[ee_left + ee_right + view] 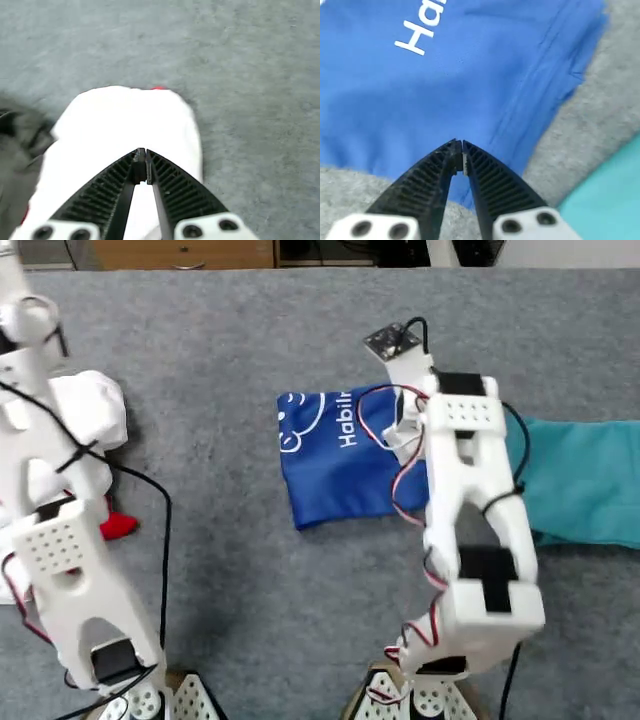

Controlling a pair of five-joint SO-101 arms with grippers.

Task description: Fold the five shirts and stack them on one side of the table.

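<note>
High camera looks down over the table (230, 570); wrist cameras face it from close above.

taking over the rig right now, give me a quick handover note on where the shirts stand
Left gripper: shut, holding nothing, above the white shirt on the left of the table.
Right gripper: shut, empty, over the blue shirt near its edge.
Things: blue shirt mid-table; red cloth peeking out beside the white shirt; teal shirt at the right edge.
Done: blue looks folded.
Left: probably stack blue with the teal, then fold the shirts on the left.
</note>
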